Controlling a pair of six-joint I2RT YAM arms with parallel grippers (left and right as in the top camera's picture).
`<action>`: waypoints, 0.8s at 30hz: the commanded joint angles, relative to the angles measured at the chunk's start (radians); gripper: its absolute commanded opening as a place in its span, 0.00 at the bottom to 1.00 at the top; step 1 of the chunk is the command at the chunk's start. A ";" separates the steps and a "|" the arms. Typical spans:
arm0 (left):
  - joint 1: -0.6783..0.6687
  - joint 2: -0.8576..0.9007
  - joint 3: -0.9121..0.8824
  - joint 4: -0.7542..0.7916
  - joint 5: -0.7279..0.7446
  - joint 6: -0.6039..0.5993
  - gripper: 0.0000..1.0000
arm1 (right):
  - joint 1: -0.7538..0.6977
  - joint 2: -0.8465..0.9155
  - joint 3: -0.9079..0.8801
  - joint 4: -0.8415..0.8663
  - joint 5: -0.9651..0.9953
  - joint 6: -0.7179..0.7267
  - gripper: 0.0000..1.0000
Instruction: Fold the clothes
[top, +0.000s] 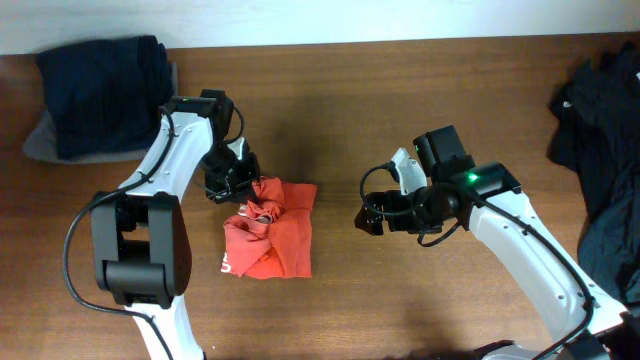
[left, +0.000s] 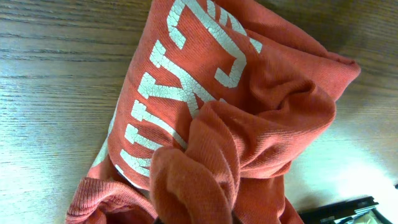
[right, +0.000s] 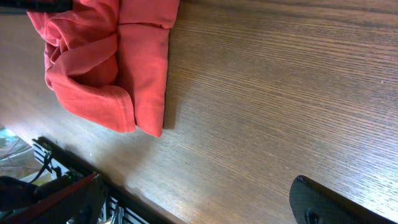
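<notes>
Jaws of the left gripper (top: 231, 183) are pinched together on a bunched ridge of the orange-red shirt (top: 272, 232), which lies crumpled on the table (top: 420, 90) directly under and ahead of them. Those of the right gripper (top: 374, 216) stand wide apart over bare wood, the shirt well off to their side. Perhaps only a thin fold is caught, so a lift could slip free or drag several layers into a tangle. Cloth buries the pinch point, and the white lettering (left: 180, 93) is cut off. Farther out, dark clothes (top: 100, 90) sit heaped, their details unclear
</notes>
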 joint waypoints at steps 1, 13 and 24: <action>-0.014 -0.055 0.009 -0.003 0.012 0.005 0.01 | 0.006 -0.003 0.013 0.005 0.009 -0.010 0.99; -0.145 -0.108 0.011 0.005 -0.010 0.004 0.14 | 0.006 -0.003 0.013 0.006 0.008 -0.010 0.99; -0.286 -0.105 0.011 0.091 -0.043 -0.053 0.31 | 0.006 -0.003 0.013 -0.004 0.008 -0.010 0.99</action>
